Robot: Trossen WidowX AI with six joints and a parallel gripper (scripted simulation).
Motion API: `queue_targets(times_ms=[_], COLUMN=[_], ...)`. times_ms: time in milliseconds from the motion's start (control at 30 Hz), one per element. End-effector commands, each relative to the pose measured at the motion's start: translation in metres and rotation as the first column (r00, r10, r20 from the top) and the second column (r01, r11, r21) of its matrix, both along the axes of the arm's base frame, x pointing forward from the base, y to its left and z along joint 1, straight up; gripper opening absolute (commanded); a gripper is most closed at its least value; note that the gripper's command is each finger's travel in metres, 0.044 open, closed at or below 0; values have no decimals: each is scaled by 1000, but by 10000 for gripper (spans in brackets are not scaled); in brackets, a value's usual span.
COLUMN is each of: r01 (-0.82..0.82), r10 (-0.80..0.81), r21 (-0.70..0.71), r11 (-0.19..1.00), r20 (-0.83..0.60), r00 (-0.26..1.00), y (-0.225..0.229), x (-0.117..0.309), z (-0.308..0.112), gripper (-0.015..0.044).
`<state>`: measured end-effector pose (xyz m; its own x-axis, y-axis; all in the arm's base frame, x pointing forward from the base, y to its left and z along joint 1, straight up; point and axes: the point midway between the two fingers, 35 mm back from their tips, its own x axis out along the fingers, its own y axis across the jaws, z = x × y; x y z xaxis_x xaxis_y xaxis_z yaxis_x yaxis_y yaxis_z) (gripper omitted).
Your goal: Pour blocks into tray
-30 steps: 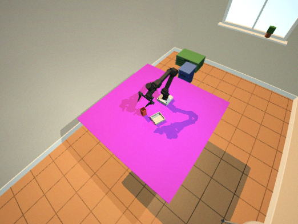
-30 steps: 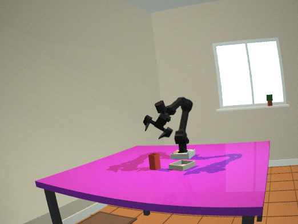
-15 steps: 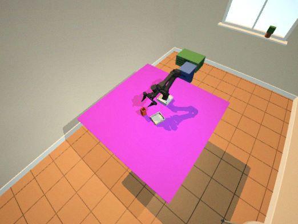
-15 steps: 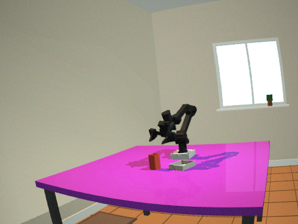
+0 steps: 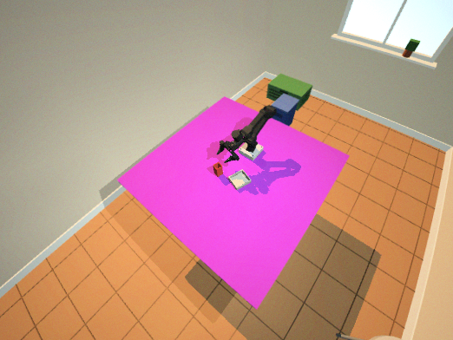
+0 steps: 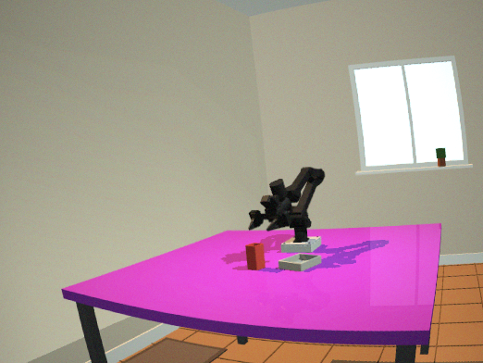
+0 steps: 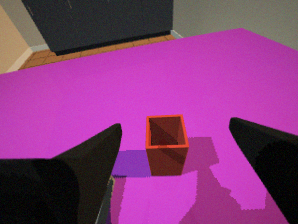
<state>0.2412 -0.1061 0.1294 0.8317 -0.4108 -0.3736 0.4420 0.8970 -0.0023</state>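
Red cup (image 5: 218, 169) (image 6: 254, 256) (image 7: 167, 161) upright on tbl; gripper (image 5: 228, 157) (image 6: 262, 228) (image 7: 174, 125) above it, fingers wide, empty, prob. to straddle it; tray (image 5: 239, 179) (image 6: 300, 262) just beside cup for pour.
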Motion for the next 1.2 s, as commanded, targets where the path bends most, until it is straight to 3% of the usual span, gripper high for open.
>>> queue_targets(times_ms=[0,567,1167], r01=[6,8,6], r10=[-6,-7,-6], r21=[12,23,10], r11=[1000,1000,1000], r20=[-18,-42,-14], r00=[1000,999,1000], y=[-1,0,-9], x=[1,-1,16], z=[-17,-68,-75], gripper=[440,440,440])
